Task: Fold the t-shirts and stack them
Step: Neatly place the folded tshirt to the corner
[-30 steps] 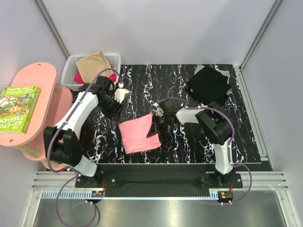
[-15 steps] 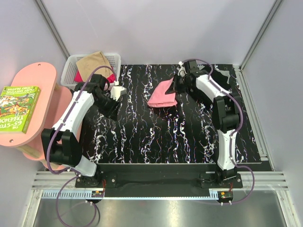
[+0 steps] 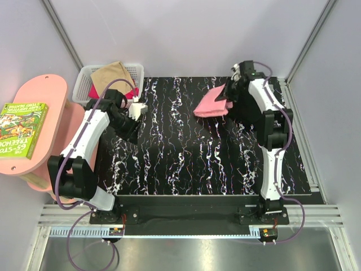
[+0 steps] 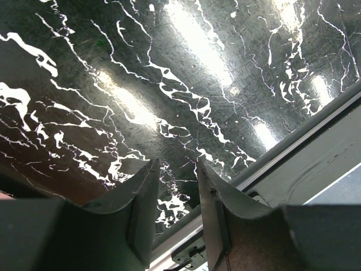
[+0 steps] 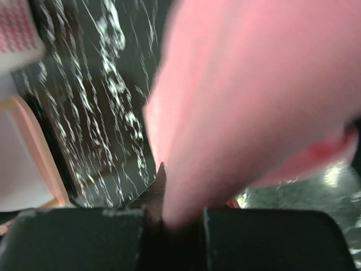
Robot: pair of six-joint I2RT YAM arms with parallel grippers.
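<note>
The folded salmon pink t-shirt (image 3: 211, 103) hangs above the far right of the black marbled table (image 3: 186, 158). My right gripper (image 3: 229, 95) is shut on its right edge. In the right wrist view the pink cloth (image 5: 254, 84) fills the upper right of the frame and runs down between the jaws of that gripper (image 5: 181, 203). The black t-shirt (image 3: 243, 111) lies folded just under and right of the pink one, partly hidden by the right arm. My left gripper (image 3: 137, 109) hovers at the table's far left, and its jaws (image 4: 176, 164) stand open with nothing between them.
A white mesh basket (image 3: 138, 70) at the back left holds a tan t-shirt (image 3: 110, 76) and a magenta one (image 3: 133, 94). A pink side table (image 3: 48, 99) with a green book (image 3: 21, 129) stands on the left. The table's metal edge rail (image 4: 293, 147) shows below the left gripper.
My right arm has carried the pink t-shirt from the table's middle front up to the far right, by the black one. The left gripper drew back a little to the left.
</note>
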